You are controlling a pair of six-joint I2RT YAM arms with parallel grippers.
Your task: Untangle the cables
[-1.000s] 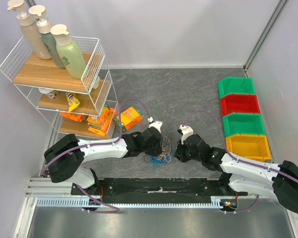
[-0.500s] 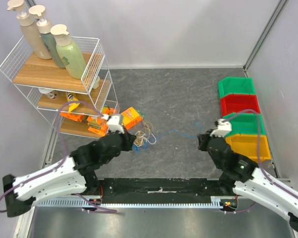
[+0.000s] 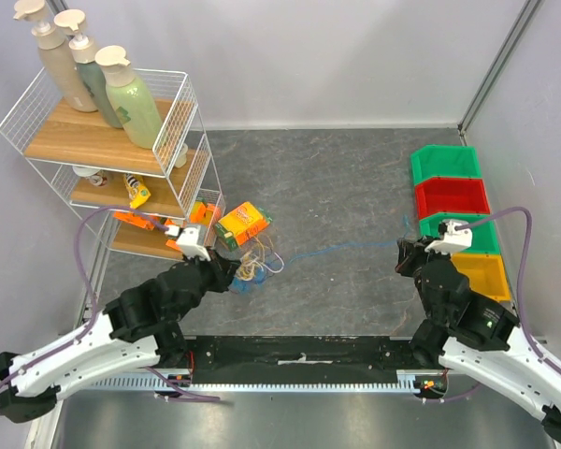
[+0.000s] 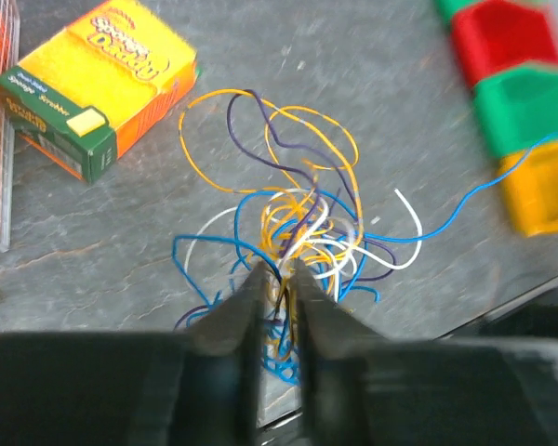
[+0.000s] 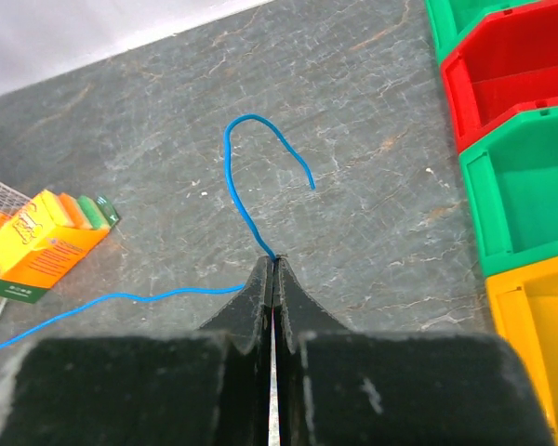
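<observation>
Spanning the grey surface (image 3: 355, 178) from left to right, the work is strung between the two arms. On the left, the knot of cables (image 3: 258, 263) lies just to the near side of the orange box (image 3: 241, 223). The left end effector (image 3: 232, 274) is closed on the knot's near edge, pinched into the orange, white and purple loops. One blue cable (image 3: 346, 247) leaves the knot rightward, its long axis almost straight across. It ends at the right end effector (image 3: 408, 254), which is clamped tight on it beside the yellow bin (image 3: 494, 279) (a short free tail curls off on the far side of the pinch). The pull line is therefore left-right. The right arm has the strand, and drawing it rightward, away from the anchored knot, looks like what frees it.
</observation>
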